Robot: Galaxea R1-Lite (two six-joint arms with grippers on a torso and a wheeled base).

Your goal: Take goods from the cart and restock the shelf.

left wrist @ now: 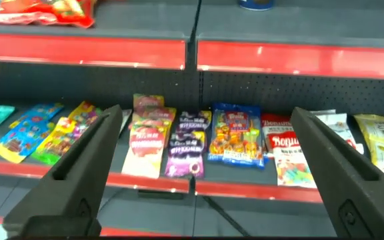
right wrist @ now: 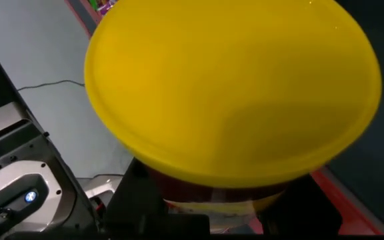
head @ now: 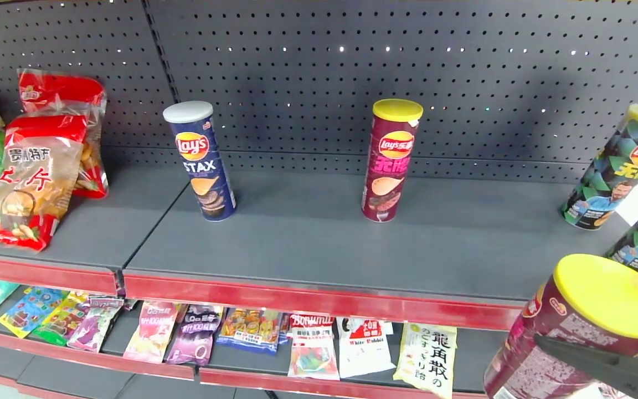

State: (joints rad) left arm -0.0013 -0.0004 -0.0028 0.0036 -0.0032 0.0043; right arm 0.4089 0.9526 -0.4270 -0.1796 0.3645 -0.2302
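My right gripper [head: 601, 354] is shut on a maroon chips can with a yellow lid [head: 579, 327], held tilted at the lower right, in front of and below the shelf's red front edge. The can's yellow lid [right wrist: 232, 87] faces the right wrist camera. On the grey shelf [head: 319, 244] stand a blue chips can [head: 200, 160], a matching maroon can [head: 390, 160] and two green cans [head: 618, 166] at the far right. My left gripper [left wrist: 199, 180] is open with nothing between its fingers, facing the lower shelf of candy bags [left wrist: 179, 143].
Red snack bags [head: 36, 166] lie on the shelf's left section. Bare shelf room lies between and in front of the cans. The lower shelf [head: 463, 354] holds a row of candy packets. A red price rail [head: 319, 299] runs along the shelf front.
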